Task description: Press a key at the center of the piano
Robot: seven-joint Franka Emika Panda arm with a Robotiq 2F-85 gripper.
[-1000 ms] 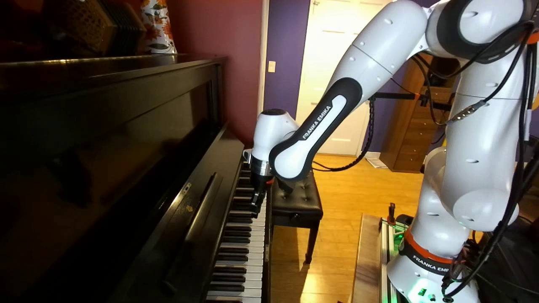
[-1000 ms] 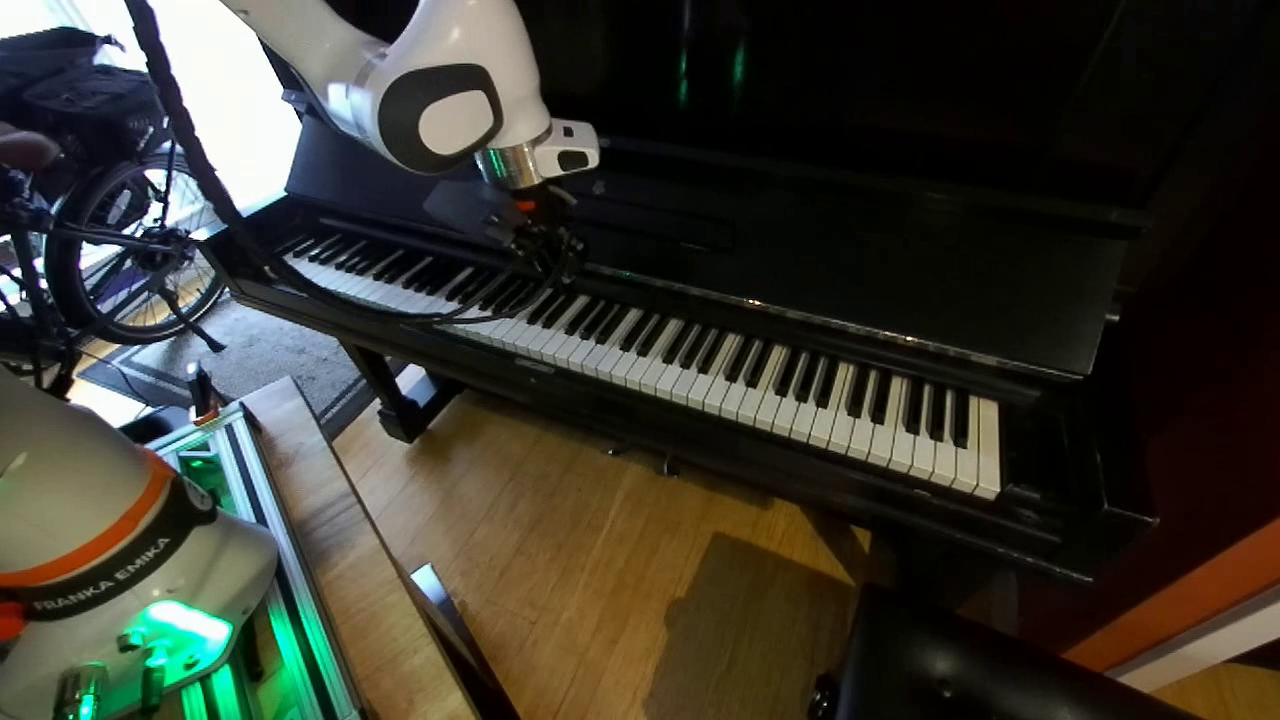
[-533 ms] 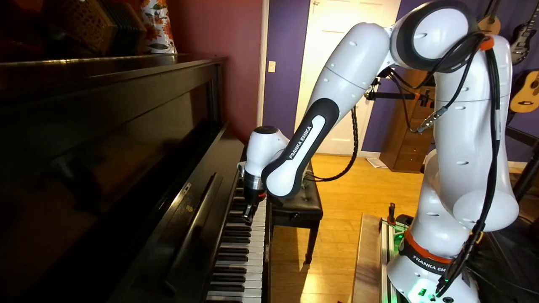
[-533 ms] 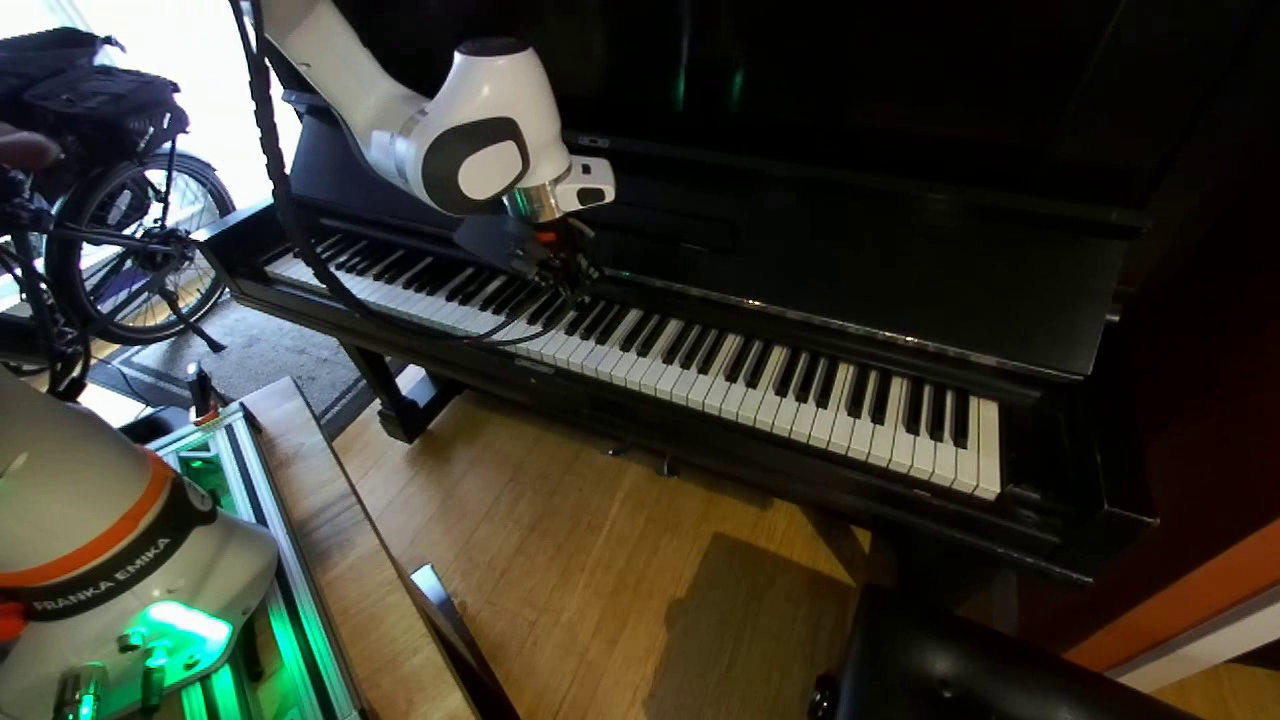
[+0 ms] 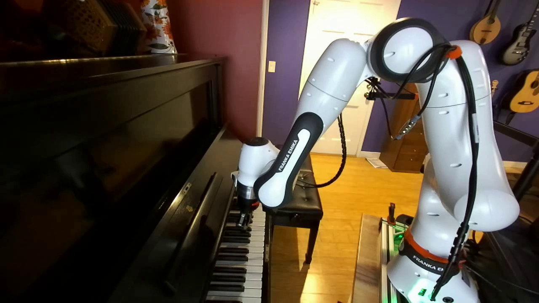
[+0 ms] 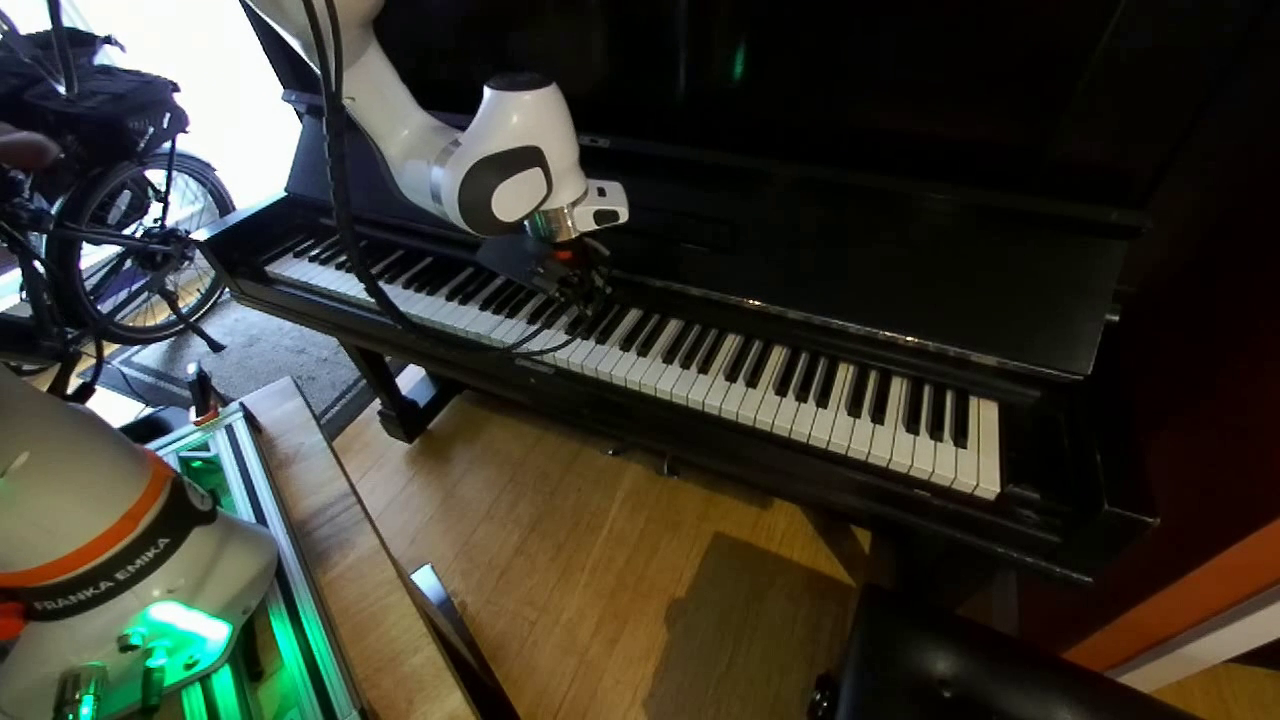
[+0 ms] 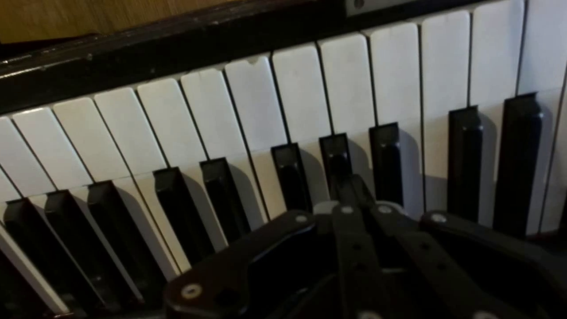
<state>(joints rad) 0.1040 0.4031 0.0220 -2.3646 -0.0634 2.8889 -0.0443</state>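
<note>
The piano [image 5: 139, 139] is a large glossy dark upright with a long row of white and black keys; it shows in both exterior views [image 6: 880, 260]. In the wrist view, white keys [image 7: 257, 102] and black keys [image 7: 223, 199] run across the picture. My gripper [image 5: 243, 225] points down over the black-key part of the keyboard, near the middle of the row in an exterior view [image 6: 588, 302]. In the wrist view my gripper [image 7: 352, 190] has its fingertips together with nothing between them, over a black key. I cannot tell whether the tips touch the key; they hide its rear part.
A black padded bench [image 5: 297, 200] stands beside the keyboard. The fallboard [image 5: 210, 181] rises behind the keys. A cable [image 6: 440, 345] loops from the arm over the keys. A vase [image 5: 158, 27] stands on the piano top. A wooden table [image 5: 366, 261] holds the arm's base.
My arm has moved lower and along the keyboard, toward the right in the view facing the keys. The gripper has come down closer to the keys. The piano has not moved.
</note>
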